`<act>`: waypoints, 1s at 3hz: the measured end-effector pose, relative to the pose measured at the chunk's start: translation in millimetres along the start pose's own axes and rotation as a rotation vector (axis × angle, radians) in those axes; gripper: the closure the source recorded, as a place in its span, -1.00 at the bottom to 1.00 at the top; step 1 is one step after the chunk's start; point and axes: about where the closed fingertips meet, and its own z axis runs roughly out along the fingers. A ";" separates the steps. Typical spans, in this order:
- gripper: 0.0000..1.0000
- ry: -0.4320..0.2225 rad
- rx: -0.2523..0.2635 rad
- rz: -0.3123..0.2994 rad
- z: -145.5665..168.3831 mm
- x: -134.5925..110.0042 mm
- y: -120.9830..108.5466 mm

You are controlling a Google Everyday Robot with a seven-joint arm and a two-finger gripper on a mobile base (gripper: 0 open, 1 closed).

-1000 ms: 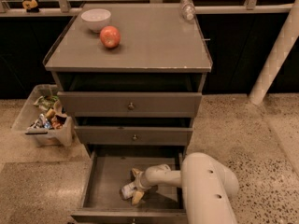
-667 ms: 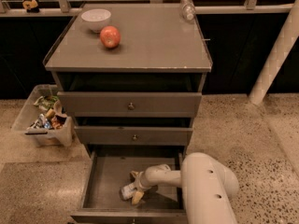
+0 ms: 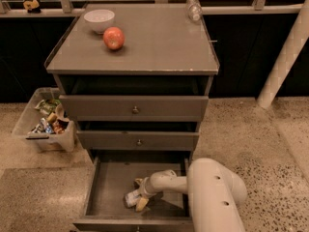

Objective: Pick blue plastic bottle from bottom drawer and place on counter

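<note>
The blue plastic bottle (image 3: 129, 198) lies on its side on the floor of the open bottom drawer (image 3: 110, 178), left of middle. My gripper (image 3: 139, 194) reaches down into the drawer from the right, on the end of the white arm (image 3: 212, 192). It is open, with one yellowish fingertip (image 3: 139, 181) behind the bottle's right end and the other in front of it. The bottle rests on the drawer floor. The counter (image 3: 159, 47) is the cabinet's grey top, above.
A red apple (image 3: 114, 37) and a white bowl (image 3: 99, 20) sit on the counter's back left. A clear ribbed bottle (image 3: 193, 7) lies at its back right. The two upper drawers are slightly open. A plastic bin (image 3: 44, 127) of snacks stands on the floor at the left. A white post (image 3: 285, 57) rises at the right.
</note>
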 end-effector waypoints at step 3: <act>1.00 0.000 0.000 0.000 -10.8 -6.5 -2.2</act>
